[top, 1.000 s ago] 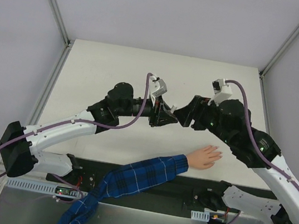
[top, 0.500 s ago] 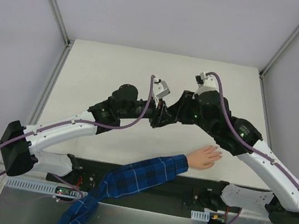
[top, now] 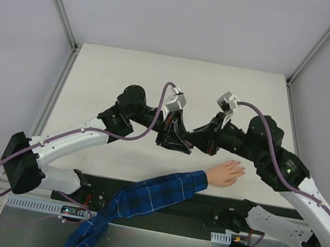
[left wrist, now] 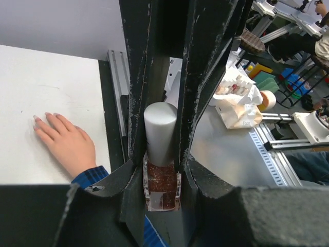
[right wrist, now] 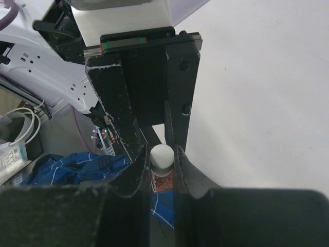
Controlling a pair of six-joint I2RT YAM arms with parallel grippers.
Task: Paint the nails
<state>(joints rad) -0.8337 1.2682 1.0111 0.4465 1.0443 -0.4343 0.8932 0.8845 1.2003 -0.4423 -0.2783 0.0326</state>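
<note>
— Over the middle of the counter, what is entered?
— Item: nail polish bottle, quantity one, dark reddish glass, with grey cap, quantity one. Held between both claws.
— Claws, count and state?
— Quantity two, on two arms, meeting tip to tip. Entry: left claw, clenched on the glass body. Entry: right claw, clenched on the same bottle at its cap end, coming from the opposite side.
— Location of the nails?
— On one pale hand, lying palm down on the counter close to its near edge, right of centre, fingers pointing toward the right side. One blue-and-white plaid sleeve runs from the wrist off over the near edge, leftward. Nails show only as tiny marks at the fingertips in the left wrist view; too small for a firm count. Hand and claws are apart, the hand near them on the near-right side.
— Edges and open room?
— Walls on the left, far and right sides; metal posts, quantity two, at the far corners. Bare white counter runs from the claws to the far wall and out to both side walls. Room is tighter toward the near edge, where hand, sleeve and the black base strip lie.
</note>
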